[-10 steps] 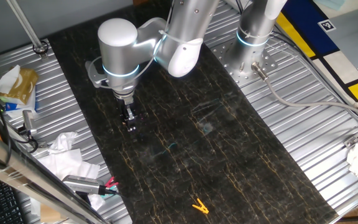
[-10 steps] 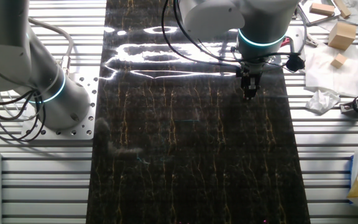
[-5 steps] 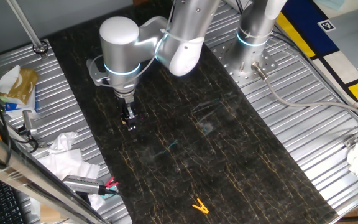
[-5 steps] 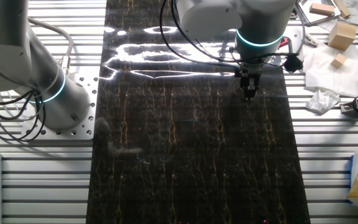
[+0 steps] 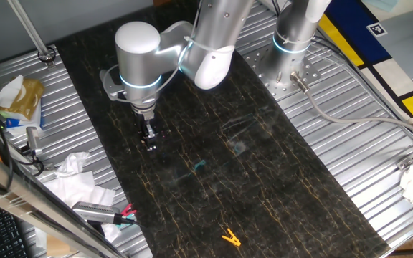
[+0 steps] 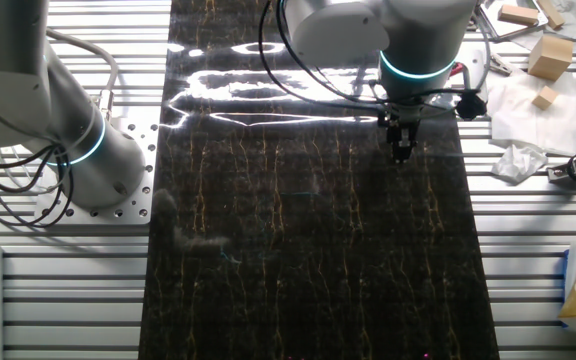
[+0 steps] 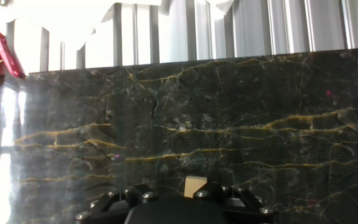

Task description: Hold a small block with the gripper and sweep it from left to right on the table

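— Marble-dark, gold-veined, the table (image 5: 264, 179) is the biggest thing we see. Why do we stand so near its edge?

— We judge that the sweep starts from one side, so the gripper (image 5: 150, 143) hangs low by the ribbed metal (image 5: 84, 129), fingers pointing down at the slab.

— And the small block (image 7: 194, 186)?

— Our hand view shows a tan cube pinched between the black fingers (image 7: 225, 191), just over the stone. Clamped there, it can be dragged across rather than pushed loose.

— Any containers?

— None we can name. Off the slab lie crumpled paper (image 5: 74, 175), wooden blocks (image 6: 548, 55) and, on the stone, a yellow clip (image 5: 229, 237), well apart from us.
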{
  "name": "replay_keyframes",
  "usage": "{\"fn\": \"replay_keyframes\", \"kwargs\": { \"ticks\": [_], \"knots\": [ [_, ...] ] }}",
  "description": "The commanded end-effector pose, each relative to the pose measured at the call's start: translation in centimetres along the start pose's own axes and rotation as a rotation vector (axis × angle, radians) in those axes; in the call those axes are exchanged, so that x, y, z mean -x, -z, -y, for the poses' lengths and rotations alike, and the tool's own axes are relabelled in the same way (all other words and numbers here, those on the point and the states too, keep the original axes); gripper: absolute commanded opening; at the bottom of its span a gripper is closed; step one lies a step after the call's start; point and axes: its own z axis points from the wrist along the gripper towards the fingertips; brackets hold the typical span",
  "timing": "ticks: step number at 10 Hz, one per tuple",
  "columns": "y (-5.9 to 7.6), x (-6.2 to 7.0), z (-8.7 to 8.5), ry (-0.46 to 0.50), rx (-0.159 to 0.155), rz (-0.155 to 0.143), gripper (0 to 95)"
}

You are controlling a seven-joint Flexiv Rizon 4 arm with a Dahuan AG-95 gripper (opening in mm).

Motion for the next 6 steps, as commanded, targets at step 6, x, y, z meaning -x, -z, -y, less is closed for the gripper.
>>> {"fn": "replay_keyframes", "kwargs": {
  "ticks": [6],
  "knots": [
    [-0.04, 0.02, -0.1, -0.022, 0.032, -0.007, 57.0]
  ]
}}
